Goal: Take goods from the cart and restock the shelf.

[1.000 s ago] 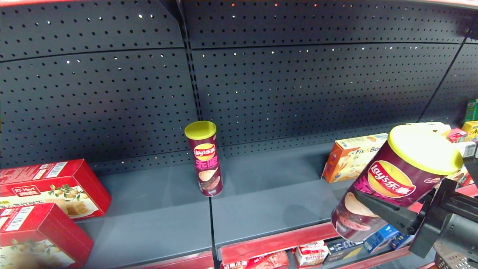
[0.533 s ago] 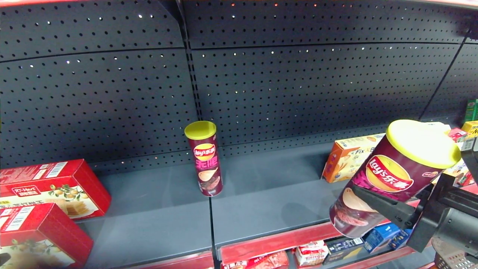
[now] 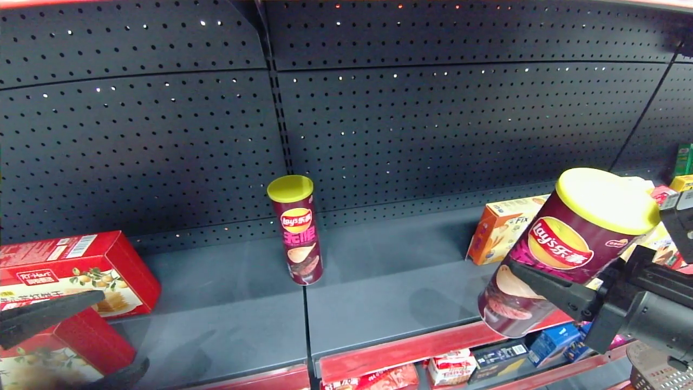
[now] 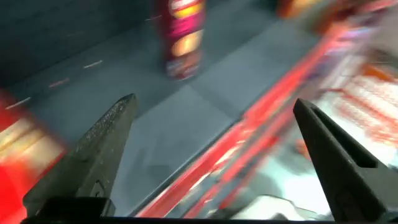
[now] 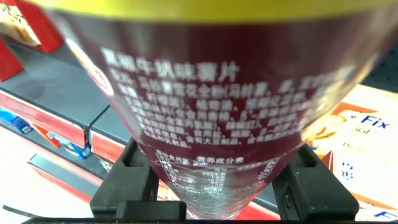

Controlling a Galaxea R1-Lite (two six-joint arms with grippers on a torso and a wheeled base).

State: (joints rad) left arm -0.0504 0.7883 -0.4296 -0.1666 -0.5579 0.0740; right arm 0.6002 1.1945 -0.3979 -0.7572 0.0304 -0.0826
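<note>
Right pincer (image 3: 547,276) tight around tilted chip can (image 3: 566,246); left pincer (image 4: 212,106) apart; second can (image 3: 298,230) upright on shelf (image 3: 390,292)

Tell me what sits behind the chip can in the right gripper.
Behind the held chip can, an orange box stands on the shelf, partly covered by the can. Anything else directly behind it is hidden.

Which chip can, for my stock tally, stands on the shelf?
The central upright chip can; the other chip can hangs tilted in the right end effector.

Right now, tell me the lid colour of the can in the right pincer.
Yellow-green lid on the held can; best in head view.
</note>
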